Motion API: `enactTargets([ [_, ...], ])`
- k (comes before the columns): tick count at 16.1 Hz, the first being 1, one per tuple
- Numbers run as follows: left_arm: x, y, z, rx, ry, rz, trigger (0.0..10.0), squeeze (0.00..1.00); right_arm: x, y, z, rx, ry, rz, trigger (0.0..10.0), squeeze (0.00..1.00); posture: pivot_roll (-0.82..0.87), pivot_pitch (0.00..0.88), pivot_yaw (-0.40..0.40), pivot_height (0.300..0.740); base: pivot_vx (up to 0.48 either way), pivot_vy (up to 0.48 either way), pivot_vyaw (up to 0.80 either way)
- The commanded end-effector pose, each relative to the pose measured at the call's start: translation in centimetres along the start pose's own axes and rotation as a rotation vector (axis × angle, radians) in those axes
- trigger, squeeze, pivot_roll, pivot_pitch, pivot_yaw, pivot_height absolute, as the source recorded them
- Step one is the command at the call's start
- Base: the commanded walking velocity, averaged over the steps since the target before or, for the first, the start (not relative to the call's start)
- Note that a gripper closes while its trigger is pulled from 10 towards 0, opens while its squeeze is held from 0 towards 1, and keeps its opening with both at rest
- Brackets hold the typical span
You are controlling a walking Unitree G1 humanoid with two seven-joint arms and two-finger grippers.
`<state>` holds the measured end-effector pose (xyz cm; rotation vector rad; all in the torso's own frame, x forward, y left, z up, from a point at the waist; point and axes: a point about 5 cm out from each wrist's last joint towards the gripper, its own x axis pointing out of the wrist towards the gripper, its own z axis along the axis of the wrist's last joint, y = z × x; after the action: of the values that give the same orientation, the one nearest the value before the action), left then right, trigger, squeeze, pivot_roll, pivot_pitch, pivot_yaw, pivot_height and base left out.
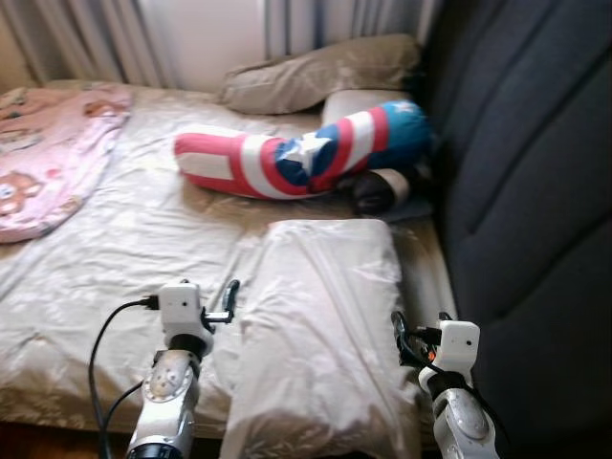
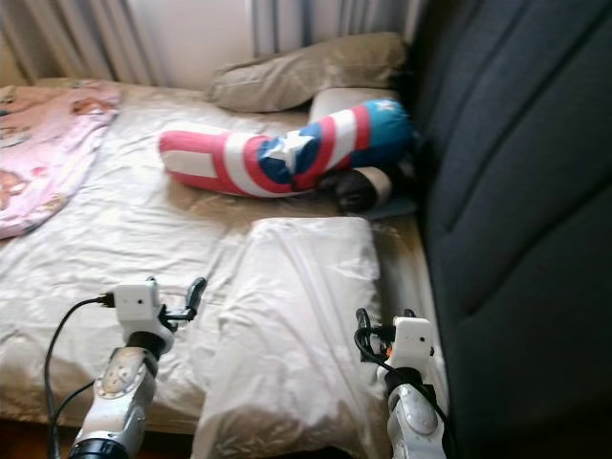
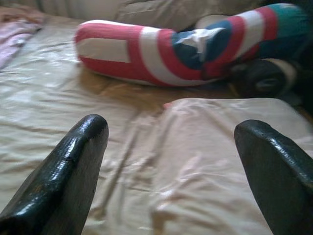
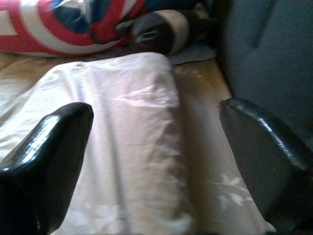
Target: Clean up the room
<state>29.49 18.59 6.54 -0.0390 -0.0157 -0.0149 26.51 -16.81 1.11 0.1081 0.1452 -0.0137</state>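
Observation:
A large beige pillow point(image 1: 320, 306) lies on the bed in front of me, between my two arms. My left gripper point(image 1: 228, 304) hovers open at its left edge, low over the sheet, fingers point(image 3: 78, 161) spread wide and holding nothing. My right gripper point(image 1: 409, 333) is open at the pillow's right edge, beside the dark headboard, and its fingers point(image 4: 54, 147) are also empty. Further back lies a long red, white and blue bolster point(image 1: 287, 158) with a white star. A dark rolled object with a pale band point(image 1: 378, 189) rests against it.
The bed has a wrinkled beige sheet point(image 1: 124, 239). A pink printed blanket point(image 1: 43, 163) is spread at the far left. Another beige pillow point(image 1: 316, 72) lies at the back under the curtains point(image 1: 86, 38). A dark grey padded headboard point(image 1: 535, 191) walls the right side.

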Motion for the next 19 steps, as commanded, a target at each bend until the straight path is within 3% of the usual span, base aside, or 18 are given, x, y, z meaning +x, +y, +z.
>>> enactTargets([
  [1, 0.1, -0.2, 0.3, 0.0, -0.007, -0.007, 10.0, 0.0, 0.2, -0.8, 0.9, -0.015, -0.039, -0.031, 10.0, 0.0, -0.02, 0.073, -0.059, 0.74, 0.0, 0.0, 0.0],
  [10, 0.1, -0.7, 0.2, -0.037, 0.012, -0.011, 10.0, 0.0, 0.7, -0.4, 1.7, -0.003, -0.058, -0.018, 10.0, 0.0, -0.02, 0.07, -0.058, 0.74, 0.0, 0.053, 0.0],
  [19, 0.2, -0.9, 0.7, -0.005, -0.011, -0.031, 10.0, 0.0, 0.9, -0.4, 2.1, 0.0, -0.074, -0.027, 10.0, 0.0, -0.02, 0.071, -0.059, 0.74, 0.0, 0.053, 0.0],
])
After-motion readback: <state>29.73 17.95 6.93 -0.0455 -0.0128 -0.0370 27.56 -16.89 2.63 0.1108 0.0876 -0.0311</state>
